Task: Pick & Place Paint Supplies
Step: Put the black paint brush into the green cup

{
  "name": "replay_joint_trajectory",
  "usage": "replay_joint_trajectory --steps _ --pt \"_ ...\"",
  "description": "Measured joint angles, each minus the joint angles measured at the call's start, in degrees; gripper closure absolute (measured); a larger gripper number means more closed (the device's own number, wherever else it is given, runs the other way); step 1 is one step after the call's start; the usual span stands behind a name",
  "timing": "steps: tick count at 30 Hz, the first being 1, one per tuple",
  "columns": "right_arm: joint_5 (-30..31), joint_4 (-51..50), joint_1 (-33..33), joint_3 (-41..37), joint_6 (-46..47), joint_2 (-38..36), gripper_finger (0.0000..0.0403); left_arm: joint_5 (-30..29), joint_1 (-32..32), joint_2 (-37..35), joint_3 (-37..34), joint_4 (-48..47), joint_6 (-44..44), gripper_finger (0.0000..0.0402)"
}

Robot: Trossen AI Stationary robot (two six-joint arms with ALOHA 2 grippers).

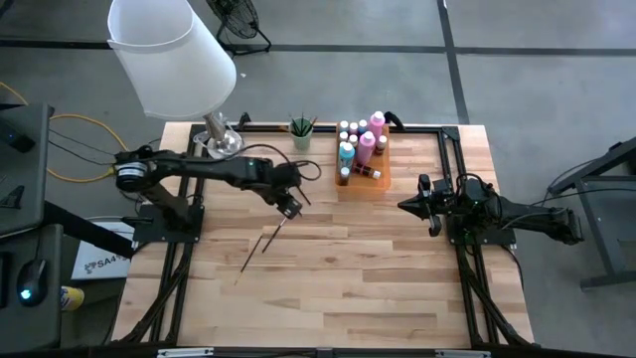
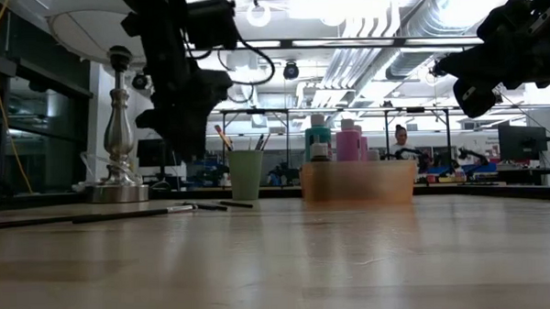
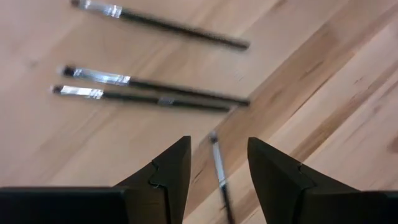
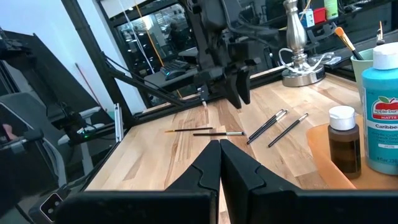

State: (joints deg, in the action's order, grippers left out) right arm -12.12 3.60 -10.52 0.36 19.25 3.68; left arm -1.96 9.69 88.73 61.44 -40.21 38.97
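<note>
Wooden bench (image 1: 328, 288) carries loose paintbrushes (image 3: 149, 93) near its middle. One brush (image 3: 219, 171) shows between the half-open left fingers (image 3: 217, 177), apparently not yet clamped; next they likely close. Right fingers (image 4: 219, 168), shut and empty, wait by the right edge.

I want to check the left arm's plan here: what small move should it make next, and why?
Probably lower the left gripper straight down and close. Its fingers stand open over a thin paintbrush lying on the table between them, not yet gripped. Four more brushes lie farther off. The green cup already holding brushes looks the likely destination. The right gripper waits shut by the bottles.
</note>
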Motion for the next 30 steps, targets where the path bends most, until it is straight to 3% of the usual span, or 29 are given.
replay_joint_trajectory --steps 21,30 --pt "0.0 -0.07 0.0 -0.02 0.02 0.02 0.0401 2.48 -1.84 16.34 11.32 -10.98 4.87 0.0249" --pt "0.0 -0.02 0.02 0.0 0.02 0.02 0.0401 2.45 -1.84 20.3 11.42 -10.44 7.47 0.0249"
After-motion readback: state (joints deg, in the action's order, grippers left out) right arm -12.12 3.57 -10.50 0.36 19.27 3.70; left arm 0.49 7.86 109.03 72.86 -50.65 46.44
